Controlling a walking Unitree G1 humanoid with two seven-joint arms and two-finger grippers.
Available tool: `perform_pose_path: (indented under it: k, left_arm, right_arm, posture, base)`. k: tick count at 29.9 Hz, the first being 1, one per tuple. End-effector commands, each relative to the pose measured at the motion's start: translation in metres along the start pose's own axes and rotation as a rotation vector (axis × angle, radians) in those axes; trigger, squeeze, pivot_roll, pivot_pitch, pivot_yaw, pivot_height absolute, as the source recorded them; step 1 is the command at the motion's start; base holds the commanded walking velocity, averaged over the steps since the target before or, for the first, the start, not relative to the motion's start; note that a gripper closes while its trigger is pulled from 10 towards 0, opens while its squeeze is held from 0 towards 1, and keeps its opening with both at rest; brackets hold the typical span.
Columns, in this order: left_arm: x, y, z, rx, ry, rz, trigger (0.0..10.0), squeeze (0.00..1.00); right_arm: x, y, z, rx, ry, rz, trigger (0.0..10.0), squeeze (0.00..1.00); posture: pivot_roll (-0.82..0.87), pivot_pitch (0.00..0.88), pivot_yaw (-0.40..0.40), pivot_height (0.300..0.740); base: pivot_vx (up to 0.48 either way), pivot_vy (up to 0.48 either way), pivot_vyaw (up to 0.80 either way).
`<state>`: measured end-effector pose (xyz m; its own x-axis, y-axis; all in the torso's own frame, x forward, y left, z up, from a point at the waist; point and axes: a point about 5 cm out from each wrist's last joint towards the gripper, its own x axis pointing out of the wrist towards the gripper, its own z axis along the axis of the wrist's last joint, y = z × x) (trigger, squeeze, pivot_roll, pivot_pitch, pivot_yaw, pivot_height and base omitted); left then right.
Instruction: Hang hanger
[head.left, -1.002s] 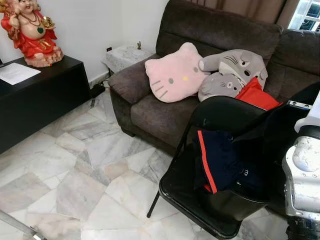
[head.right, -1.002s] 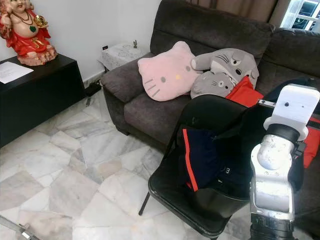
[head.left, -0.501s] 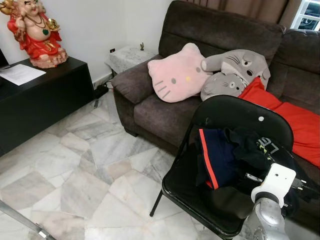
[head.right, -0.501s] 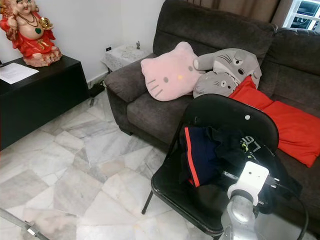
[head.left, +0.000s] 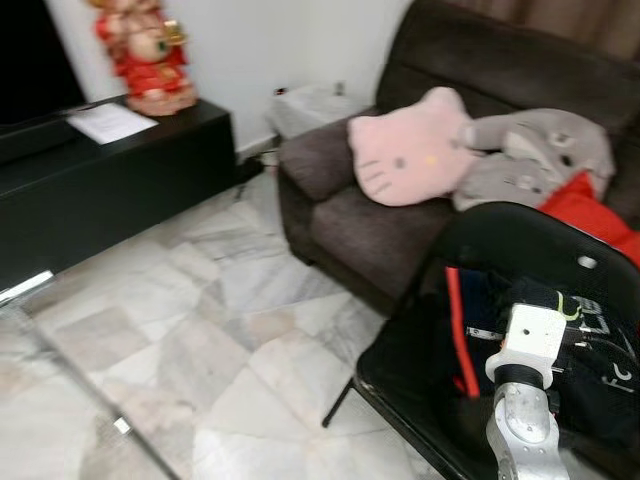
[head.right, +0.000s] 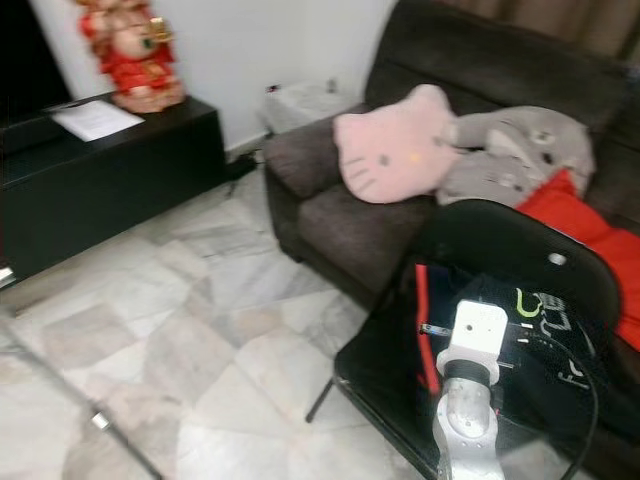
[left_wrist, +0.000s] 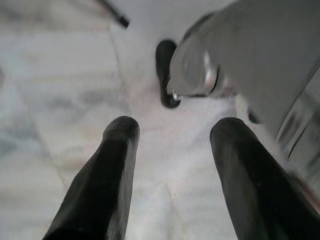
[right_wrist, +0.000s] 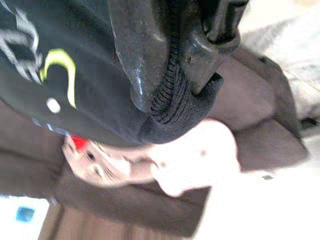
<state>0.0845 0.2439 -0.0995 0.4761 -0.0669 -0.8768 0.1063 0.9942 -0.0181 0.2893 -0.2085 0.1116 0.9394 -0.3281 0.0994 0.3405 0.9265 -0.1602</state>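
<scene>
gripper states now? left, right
Left gripper: open, empty, over the marble floor.
Right gripper: shut on black garment with yellow-green print.

Black folding chair (head.left: 520, 250) holding dark clothes (head.left: 590, 350), pink cushion (head.left: 410, 150) on sofa (head.left: 340, 200)

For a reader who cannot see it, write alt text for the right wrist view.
The right gripper is shut on the ribbed collar of a black garment with yellow-green lettering, seen close up. Behind it, blurred, lie a pink cat-face cushion and a dark brown sofa.
</scene>
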Motion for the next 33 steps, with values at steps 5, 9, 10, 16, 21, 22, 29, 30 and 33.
perform_pose_path:
  k: [5,9,10,16,21,22,29,30,33]
  left_arm:
    - [-0.001,0.000,-0.005,-0.008,0.011,0.009,10.0,0.00]
    - [-0.001,0.000,-0.005,-0.011,0.009,0.008,10.0,0.00]
    - [-0.002,0.000,-0.005,-0.011,0.009,0.008,10.0,0.00]
    - [-0.002,0.000,-0.005,-0.014,0.006,0.008,10.0,0.00]
    - [-0.001,0.000,-0.004,-0.023,0.002,0.006,10.0,0.00]
    - [-0.001,0.000,-0.004,-0.023,0.002,0.006,10.0,0.00]
    - [-0.001,0.000,-0.004,-0.025,0.002,0.006,10.0,0.00]
    - [-0.001,0.000,-0.004,-0.026,0.002,0.007,10.0,0.00]
    - [-0.001,0.000,-0.003,-0.027,0.001,0.008,10.0,0.00]
  right_arm:
    - [0.005,0.008,0.030,-0.061,-0.158,0.071,10.0,0.00]
    - [0.003,0.022,0.034,-0.072,-0.186,0.191,10.0,0.00]
    - [0.002,0.024,0.034,-0.072,-0.188,0.209,10.0,0.00]
    - [-0.003,0.037,0.038,-0.103,-0.224,0.349,10.0,0.00]
    - [-0.003,0.037,0.033,-0.096,-0.184,0.387,10.0,0.00]
    - [-0.003,0.037,0.033,-0.100,-0.187,0.400,10.0,0.00]
    - [-0.010,0.048,0.046,-0.025,-0.222,0.619,10.0,0.00]
    - [-0.013,0.051,0.050,-0.019,-0.233,0.681,10.0,0.00]
    - [-0.023,0.058,0.055,-0.005,-0.241,0.829,10.0,0.00]
  posture:
    - [0.01,0.048,-0.034,0.740]
    - [0.01,0.042,-0.036,0.740]
    - [0.01,0.042,-0.036,0.740]
    - [0.01,0.048,-0.039,0.740]
    - [0.01,0.056,-0.041,0.740]
    - [0.01,0.057,-0.041,0.740]
    - [0.01,0.062,-0.041,0.740]
    - [0.01,0.062,-0.042,0.740]
    - [0.01,0.064,-0.043,0.740]
  base:
    - [0.000,0.000,0.80]
    - [0.000,0.000,0.80]
    - [0.000,0.000,0.80]
    - [0.000,0.000,0.80]
    - [0.000,0.000,0.80]
    - [0.000,0.000,0.80]
    - [0.000,0.000,0.80]
    - [0.000,0.000,0.80]
    - [0.000,0.000,0.80]
